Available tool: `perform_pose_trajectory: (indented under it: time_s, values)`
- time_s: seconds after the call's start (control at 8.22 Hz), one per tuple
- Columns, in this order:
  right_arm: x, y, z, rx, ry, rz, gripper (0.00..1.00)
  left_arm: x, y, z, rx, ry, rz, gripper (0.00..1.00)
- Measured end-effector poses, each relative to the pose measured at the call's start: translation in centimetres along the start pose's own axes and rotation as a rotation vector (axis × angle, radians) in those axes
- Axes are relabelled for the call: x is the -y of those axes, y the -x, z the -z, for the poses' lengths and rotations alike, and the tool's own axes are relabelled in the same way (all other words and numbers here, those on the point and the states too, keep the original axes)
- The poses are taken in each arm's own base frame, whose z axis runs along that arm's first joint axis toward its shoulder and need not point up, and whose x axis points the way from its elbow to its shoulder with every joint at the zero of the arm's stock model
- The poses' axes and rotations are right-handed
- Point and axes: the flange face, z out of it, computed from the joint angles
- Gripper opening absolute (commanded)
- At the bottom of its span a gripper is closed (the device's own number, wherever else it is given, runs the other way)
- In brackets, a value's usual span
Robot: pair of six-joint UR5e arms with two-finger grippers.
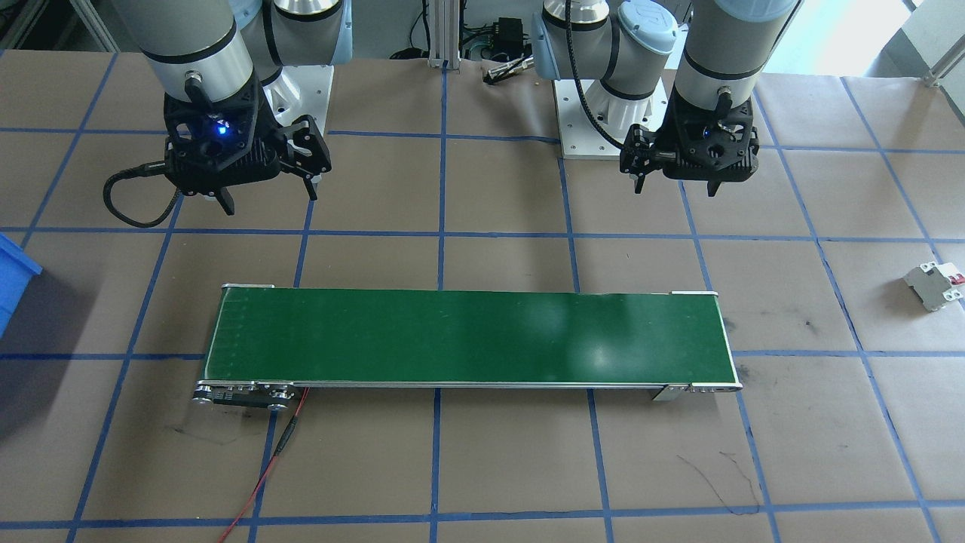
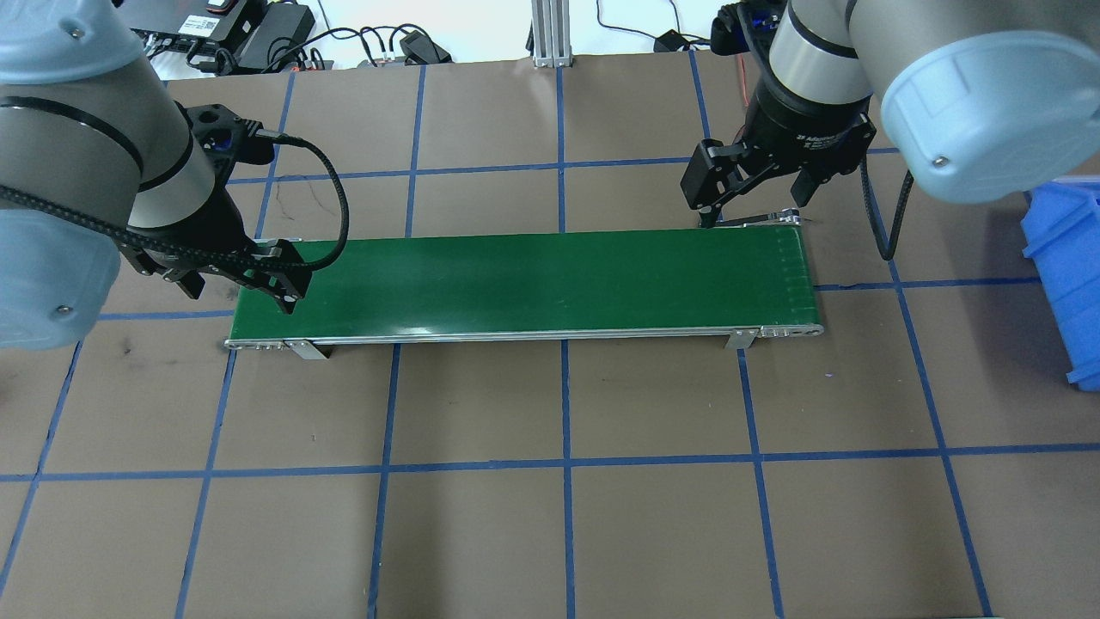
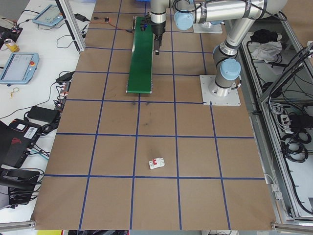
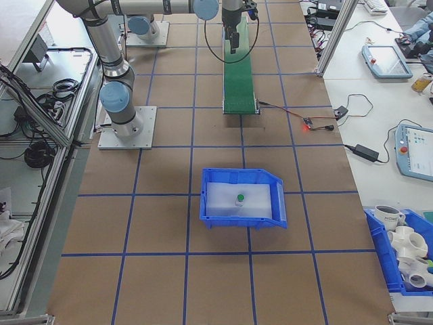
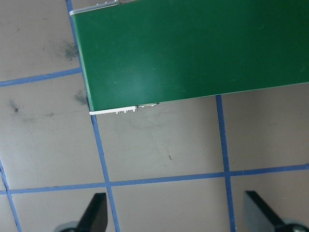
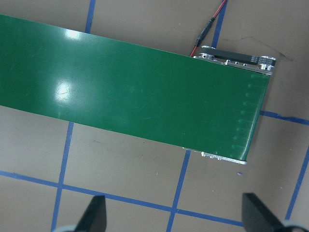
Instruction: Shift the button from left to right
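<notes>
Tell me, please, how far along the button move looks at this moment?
It looks done: the button sits in the blue bin on the robot's right side, and the green conveyor belt is bare. Nothing is in hand: the left gripper and right gripper are both open and empty, above the belt ends. Nothing seems left; the circuit breaker lies apart.

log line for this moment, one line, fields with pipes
left gripper: open, empty | right gripper: open, empty | button: in blue bin | conveyor belt: bare
</notes>
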Motion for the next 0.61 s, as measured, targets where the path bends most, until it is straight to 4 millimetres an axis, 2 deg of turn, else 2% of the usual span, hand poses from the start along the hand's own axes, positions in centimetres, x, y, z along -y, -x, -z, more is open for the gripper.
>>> perform_pose_trajectory:
  time_s: [0.36, 0.61]
  values:
    - [0.11, -0.15, 0.03, -0.019, -0.005, 0.004, 1.0, 0.5, 0.02, -0.9, -0.007, 0.025, 0.026, 1.0]
    - [0.12, -0.18, 0.01, -0.021, -0.005, 0.005, 1.0, 0.65, 0.12, -0.75, -0.004, 0.02, 0.086, 1.0]
